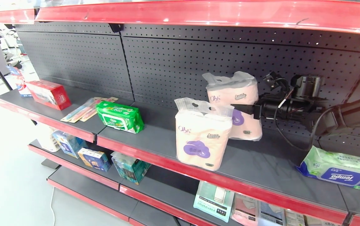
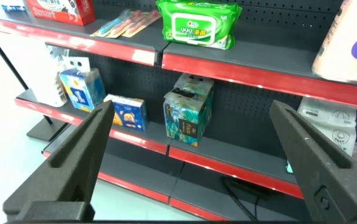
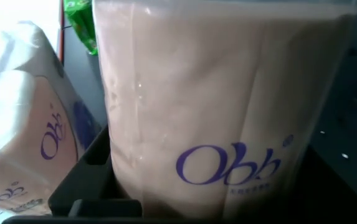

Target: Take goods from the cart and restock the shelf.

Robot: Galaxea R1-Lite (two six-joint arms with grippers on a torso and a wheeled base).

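Two pink toilet paper packs stand on the grey middle shelf point(image 1: 261, 163). The front pack point(image 1: 202, 138) point(image 3: 22, 149) is near the red shelf edge. Behind it, close to the pegboard, is the back pack point(image 1: 233, 94) point(image 3: 215, 112), with its bottom at shelf level. My right gripper point(image 1: 239, 110) point(image 3: 209, 186) comes in from the right and is shut on this back pack, one black finger point(image 3: 85, 180) on each side. My left gripper point(image 2: 190, 162) is open with nothing in it, lower down in front of the lower shelves.
On the same shelf lie a green wet-wipe pack point(image 1: 120, 116) point(image 2: 197, 25), toothbrushes point(image 1: 85, 108), a red box point(image 1: 48, 94) and, at the right, a blue-and-white wipe pack point(image 1: 340, 168). Small boxes point(image 1: 95, 158) point(image 2: 187, 115) stand on the shelf below. A red-edged shelf point(image 1: 199, 12) overhangs.
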